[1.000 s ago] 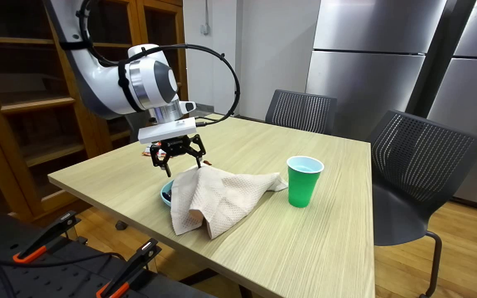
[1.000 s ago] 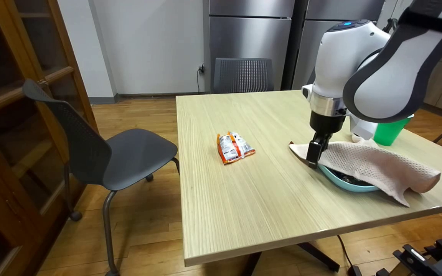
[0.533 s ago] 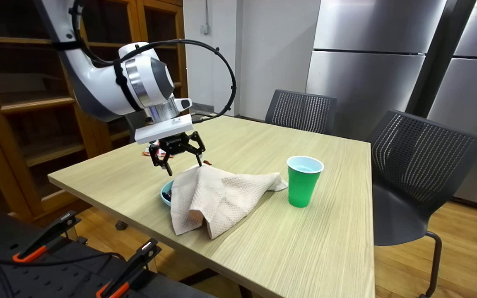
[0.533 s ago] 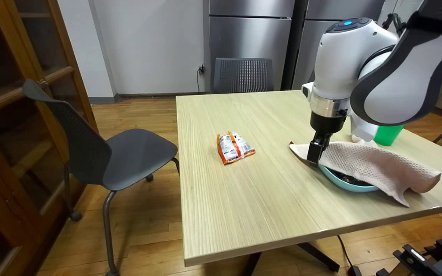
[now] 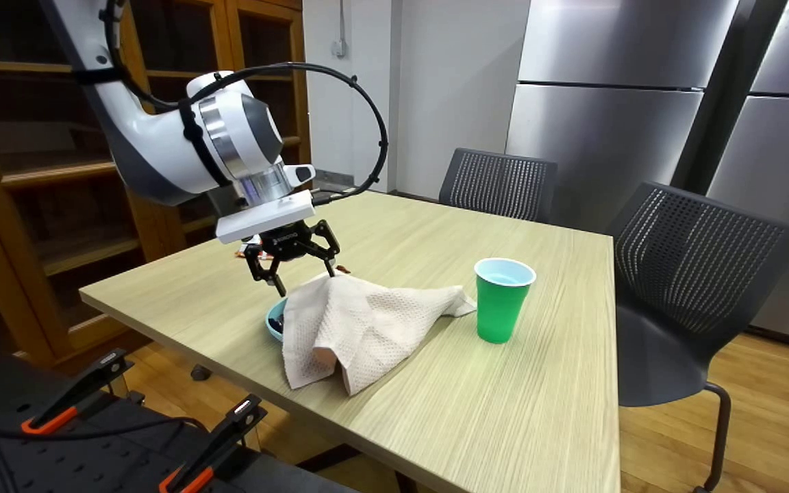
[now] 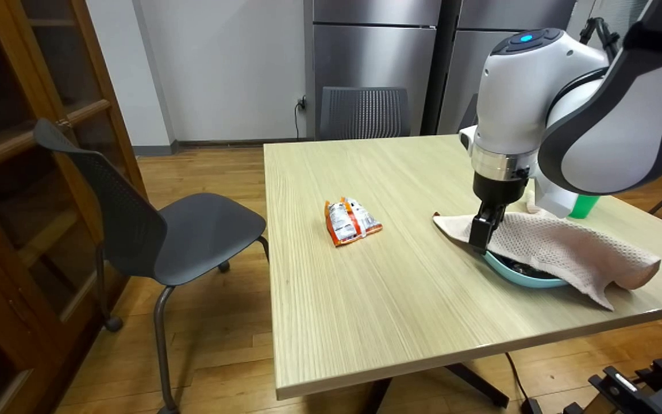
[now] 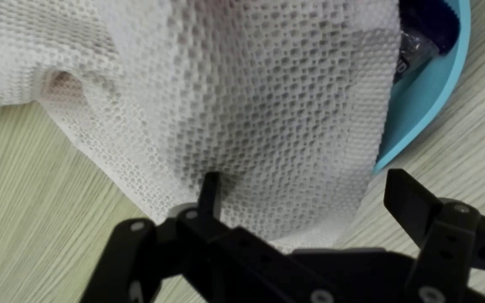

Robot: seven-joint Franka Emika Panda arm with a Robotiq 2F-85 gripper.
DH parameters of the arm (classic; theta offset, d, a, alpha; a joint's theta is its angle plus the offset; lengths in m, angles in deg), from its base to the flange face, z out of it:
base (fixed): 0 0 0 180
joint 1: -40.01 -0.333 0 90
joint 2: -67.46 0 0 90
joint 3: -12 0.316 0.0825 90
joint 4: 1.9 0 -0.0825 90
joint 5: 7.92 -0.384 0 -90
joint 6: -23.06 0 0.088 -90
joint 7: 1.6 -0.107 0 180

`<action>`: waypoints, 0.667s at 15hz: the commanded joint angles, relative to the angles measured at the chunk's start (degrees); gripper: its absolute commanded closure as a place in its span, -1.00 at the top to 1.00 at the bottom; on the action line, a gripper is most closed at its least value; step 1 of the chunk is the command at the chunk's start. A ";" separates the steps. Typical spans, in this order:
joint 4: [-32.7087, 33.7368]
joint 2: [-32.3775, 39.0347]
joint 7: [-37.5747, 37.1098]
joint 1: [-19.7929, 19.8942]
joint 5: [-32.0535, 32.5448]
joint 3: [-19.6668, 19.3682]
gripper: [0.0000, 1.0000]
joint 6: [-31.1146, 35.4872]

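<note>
My gripper [image 5: 306,285] is open with nothing between its fingers. It points down over the edge of a pale textured cloth [image 5: 374,318]. The cloth lies crumpled across a light blue bowl [image 6: 529,282] and covers most of it. In the wrist view my gripper [image 7: 303,173] has one finger over or against the cloth [image 7: 267,105]; contact is unclear. The other finger is beside the cloth, near the rim of the bowl [image 7: 419,122]. A dark blue wrapped item [image 7: 430,25] shows in the bowl's uncovered part. The rest of the bowl's contents are hidden.
A green cup [image 5: 501,308] stands upright beside the cloth. An orange and silver snack packet [image 6: 349,221] lies on the wooden table [image 6: 365,322]. A small dark red thing [image 5: 342,269] is at the cloth's far corner. Chairs [image 5: 696,287] stand around the table.
My gripper has shifted slightly, toward the bowl and cloth in an exterior view, and the arm has swung with it. The fingers stay open. The cloth, bowl, cup and packet have not moved.
</note>
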 commanded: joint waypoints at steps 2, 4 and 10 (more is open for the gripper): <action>-0.23 1.67 -3.96 -4.08 1.53 -4.32 1.00 3.24; -0.18 2.38 -4.56 -5.25 1.23 -5.46 1.00 4.52; -0.07 4.75 -6.39 -9.66 0.64 -9.07 1.00 7.18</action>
